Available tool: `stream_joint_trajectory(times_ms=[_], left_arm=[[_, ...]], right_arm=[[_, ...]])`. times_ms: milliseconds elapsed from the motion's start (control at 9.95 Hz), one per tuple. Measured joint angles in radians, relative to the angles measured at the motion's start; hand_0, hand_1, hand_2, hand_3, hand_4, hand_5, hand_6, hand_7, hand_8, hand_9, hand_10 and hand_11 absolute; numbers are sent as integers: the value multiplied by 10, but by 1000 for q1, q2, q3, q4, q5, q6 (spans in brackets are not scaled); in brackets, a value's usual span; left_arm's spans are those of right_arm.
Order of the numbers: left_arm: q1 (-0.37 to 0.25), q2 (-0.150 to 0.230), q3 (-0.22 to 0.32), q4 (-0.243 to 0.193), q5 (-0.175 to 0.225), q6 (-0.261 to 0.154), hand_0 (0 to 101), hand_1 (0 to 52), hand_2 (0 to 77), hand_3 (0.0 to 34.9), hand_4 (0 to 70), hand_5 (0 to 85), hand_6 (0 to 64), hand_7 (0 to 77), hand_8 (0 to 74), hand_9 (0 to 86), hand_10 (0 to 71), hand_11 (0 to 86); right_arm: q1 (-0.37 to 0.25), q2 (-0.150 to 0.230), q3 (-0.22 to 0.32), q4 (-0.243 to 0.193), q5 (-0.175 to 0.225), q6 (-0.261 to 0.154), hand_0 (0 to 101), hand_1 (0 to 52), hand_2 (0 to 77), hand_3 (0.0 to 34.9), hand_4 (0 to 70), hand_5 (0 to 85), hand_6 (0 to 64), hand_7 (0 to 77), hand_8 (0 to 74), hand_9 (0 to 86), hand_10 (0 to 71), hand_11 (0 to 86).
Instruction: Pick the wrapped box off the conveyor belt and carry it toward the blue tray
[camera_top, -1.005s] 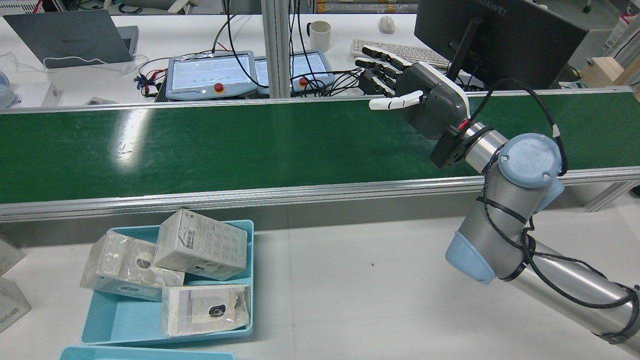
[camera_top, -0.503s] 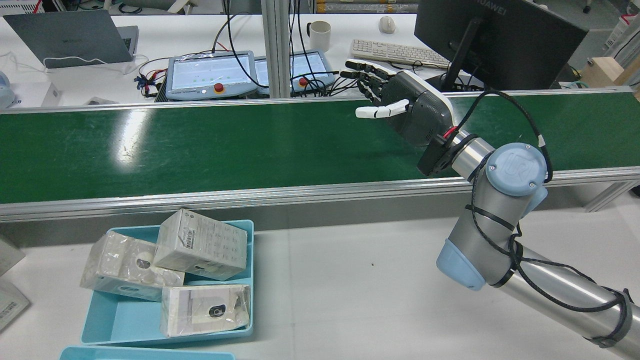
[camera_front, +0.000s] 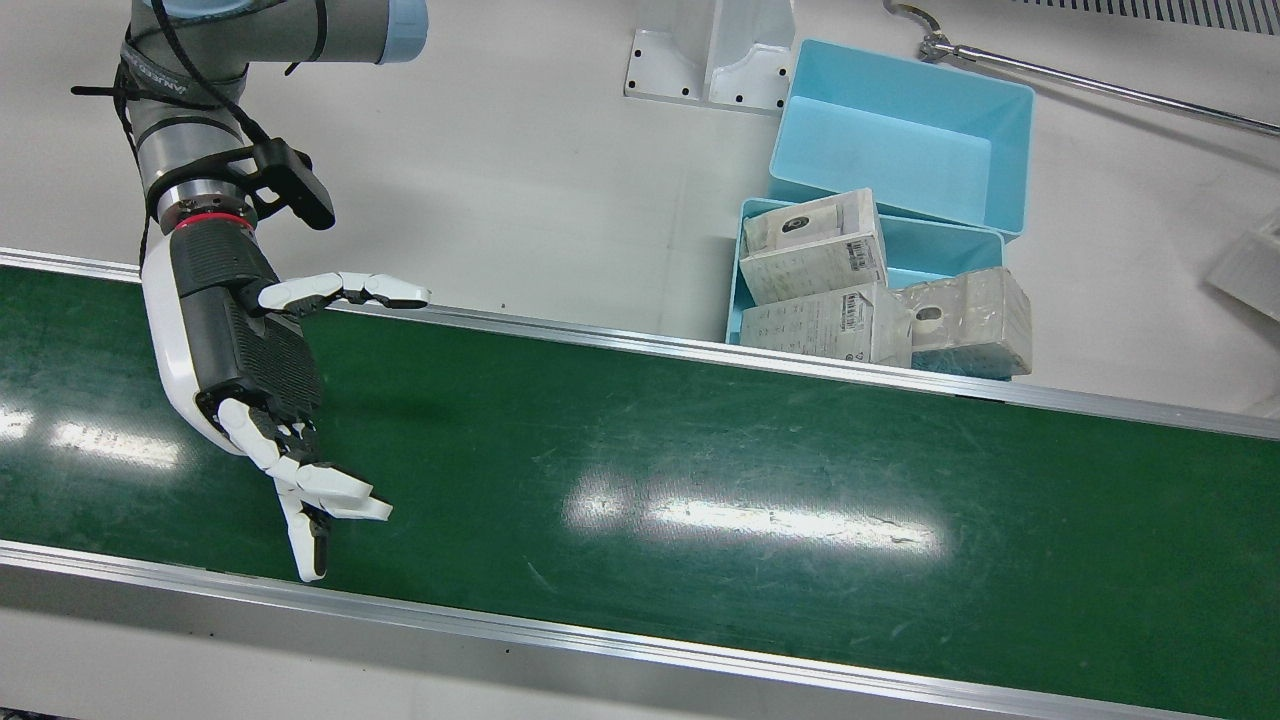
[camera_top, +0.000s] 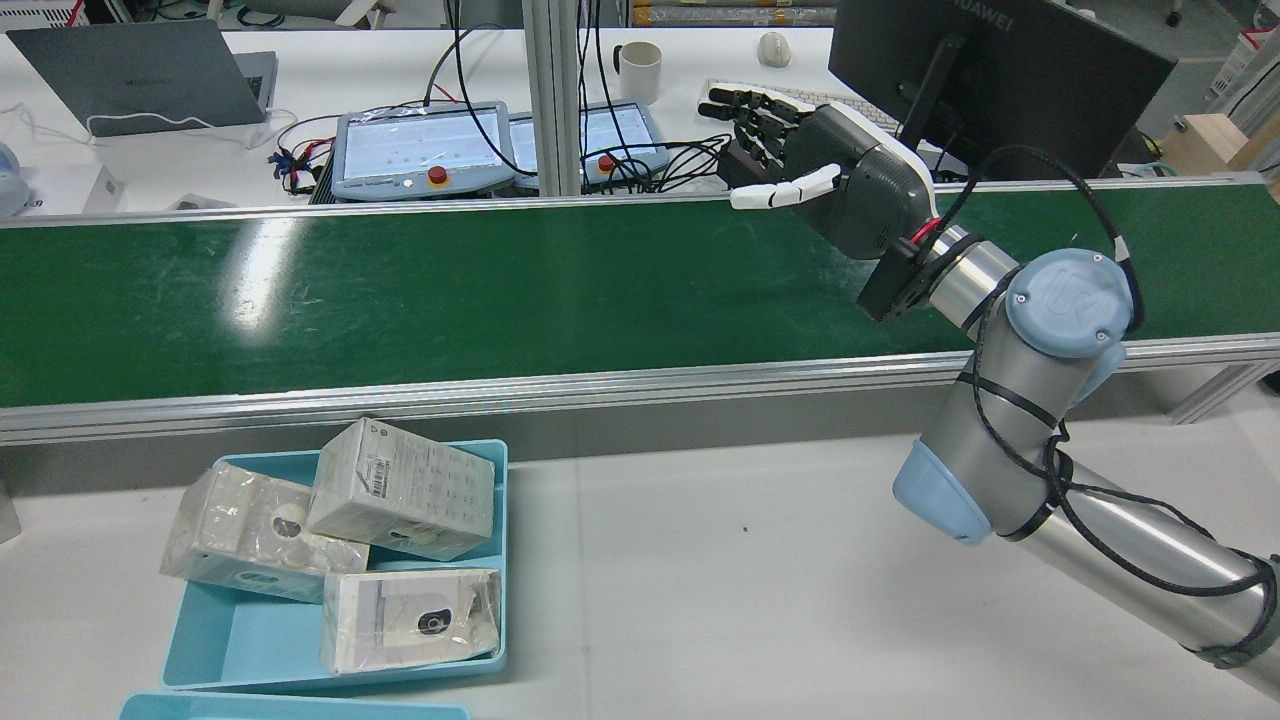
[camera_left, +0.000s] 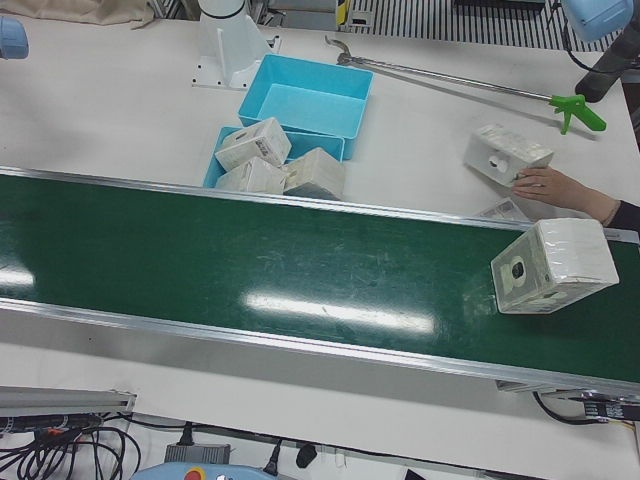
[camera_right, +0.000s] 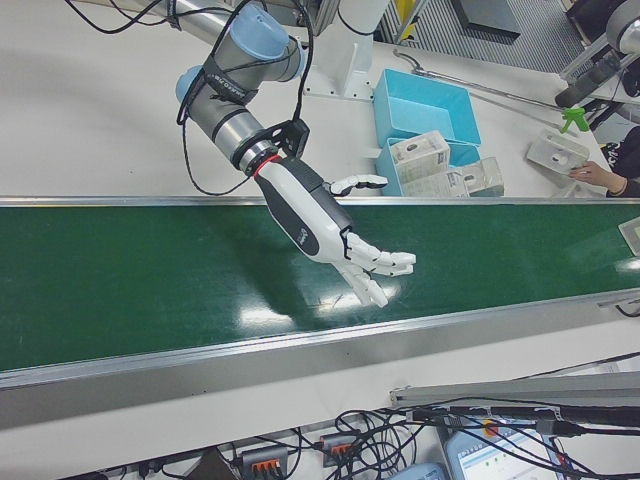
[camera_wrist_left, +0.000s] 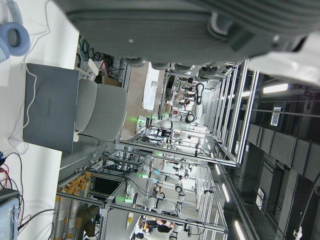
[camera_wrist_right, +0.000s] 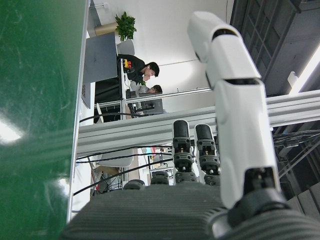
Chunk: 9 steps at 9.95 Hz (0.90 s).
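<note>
Rear view showed the right hand (camera_top: 835, 180), empty with fingers spread, risen toward the upper right since the earlier frame; left hand's state unclear.

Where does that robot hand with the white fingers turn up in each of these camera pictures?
Front view: right hand at left, over the green conveyor belt.
Rear view: upper right of centre, above the belt's far edge.
Left-front view: not in it.
Right-front view: centre, fingers spread over the belt.
Left hand view: not in it; that is the other hand's own camera.
Right hand view: its own fingers fill the right.
Shared landmark: the green belt.
</note>
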Motion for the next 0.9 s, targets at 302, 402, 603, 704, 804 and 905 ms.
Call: stream_joint_trajectory(times_ms=[302,402,603,704,804,905], left_arm=[[0,0,0,0,0,0,0,0,5,0,0,5,0,5,5,0,5,0],[0,0,0,0,0,0,0,0,11,0,0,11,0,5,5,0,5,0],[0,0,0,0,0,0,0,0,11,0,0,5,0,5,5,0,0,0],[0,0,0,0,0,0,0,0,5,0,0,5,0,5,5,0,0,0],[0,0,0,0,0,0,0,0,11,0,0,5,0,5,5,0,5,0],[0,0,0,0,0,0,0,0,11,0,0,5,0,5,5,0,5,0]], right_arm=[[23,-3,-4,-2,-48,-18,535,218,202,6,153,202,76,218,0,33,0,16],[24,-4,-6,-2,-51,-19,529,185,185,22,153,213,76,224,0,38,0,16],[18,-3,-14,0,-50,-21,472,71,87,29,147,180,76,224,0,38,0,16],[14,-6,-22,3,-49,-21,465,82,22,33,142,191,76,224,0,38,0,16],[12,-8,-28,6,-48,-20,497,180,158,53,104,169,60,224,0,38,0,16],[12,-9,-31,8,-47,-18,483,136,131,53,82,164,49,191,0,38,0,16]])
